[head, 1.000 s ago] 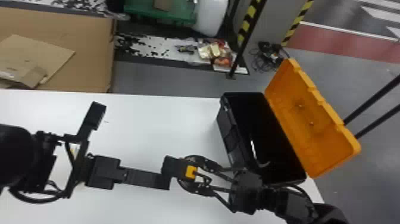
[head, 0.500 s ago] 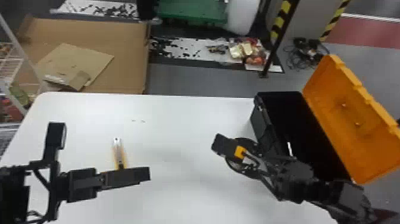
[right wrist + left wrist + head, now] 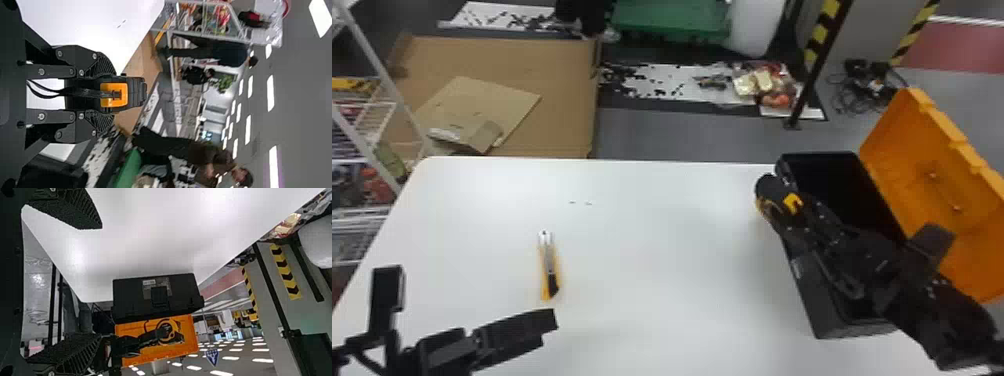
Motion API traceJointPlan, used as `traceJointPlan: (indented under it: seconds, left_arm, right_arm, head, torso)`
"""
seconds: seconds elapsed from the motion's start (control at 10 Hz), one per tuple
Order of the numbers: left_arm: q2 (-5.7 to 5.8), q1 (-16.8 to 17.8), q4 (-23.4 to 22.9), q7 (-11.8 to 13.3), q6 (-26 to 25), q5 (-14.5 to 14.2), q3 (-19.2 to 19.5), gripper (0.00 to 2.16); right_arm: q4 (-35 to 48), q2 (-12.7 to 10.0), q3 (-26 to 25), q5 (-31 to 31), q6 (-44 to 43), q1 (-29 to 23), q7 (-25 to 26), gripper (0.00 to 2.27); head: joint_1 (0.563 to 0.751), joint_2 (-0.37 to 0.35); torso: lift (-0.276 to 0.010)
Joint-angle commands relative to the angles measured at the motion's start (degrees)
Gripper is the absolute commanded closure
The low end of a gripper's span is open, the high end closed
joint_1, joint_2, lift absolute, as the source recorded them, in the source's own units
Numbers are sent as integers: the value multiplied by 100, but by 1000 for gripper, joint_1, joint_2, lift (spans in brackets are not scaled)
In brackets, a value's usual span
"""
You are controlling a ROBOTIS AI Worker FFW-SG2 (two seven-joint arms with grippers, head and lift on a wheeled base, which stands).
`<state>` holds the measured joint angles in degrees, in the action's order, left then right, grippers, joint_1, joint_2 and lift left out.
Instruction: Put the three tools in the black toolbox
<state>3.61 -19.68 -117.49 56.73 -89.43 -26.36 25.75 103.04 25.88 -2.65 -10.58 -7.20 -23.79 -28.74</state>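
By the black toolbox [image 3: 129,295], pinching tape measure [image 3: 135,92] with right hand [image 3: 107,94], left hand [image 3: 98,282] spread; could catch the rim if lowered early.

White table [image 3: 657,250]; grey floor [image 3: 682,135] behind; ceiling lights [image 3: 270,92]; perhaps a plant [image 3: 223,83].

The table [image 3: 652,240] has a smooth white top with a soft sheen. The toolbox [image 3: 804,290] looks like dull black plastic, its lid [image 3: 917,145] smooth orange plastic. The cutter [image 3: 549,265] pairs yellow plastic with bare, shiny metal. The tape measure [image 3: 113,94] has a black and orange plastic-looking case. Matt brown cardboard [image 3: 552,75] lies far left. The left pincer [image 3: 493,340] has matt black, ridged fingers [image 3: 74,209].
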Motion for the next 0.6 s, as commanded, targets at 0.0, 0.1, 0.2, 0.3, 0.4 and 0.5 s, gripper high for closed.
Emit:
traceJointPlan:
  seconds: [0.0,0.1,0.2,0.3,0.4,0.5]
  left_arm:
    - [-36,-71,25,-21,-60,-1,53,-2]
    - [-36,-80,60,-21,-60,8,53,-2]
    - [-44,-80,86,-48,-60,17,44,-2]
    - [-44,-63,112,-65,-60,26,27,-2]
    - [-44,-36,121,-65,-60,34,0,-2]
    - [-53,-36,130,-65,-60,34,-8,-2]
  right_arm:
    - [516,-109,-421,-31,1261,-117,149,1588]
    - [832,-109,-658,-102,1842,-223,246,1588]
    - [1113,-127,-913,-163,2281,-346,325,1588]
    - [1394,-136,-1106,-207,2668,-469,395,1592]
    - [1684,-171,-1282,-242,3054,-583,474,1592]
    - [1834,-206,-1414,-277,3283,-671,562,1592]
  head:
    - [695,-111]
    - [695,-147]
    - [695,-167]
    - [695,-199]
    - [695,-226]
    - [695,-249]
  torso:
    - [-55]
    - [-55]
    - [-55]
    - [-55]
    - [-55]
    - [-55]
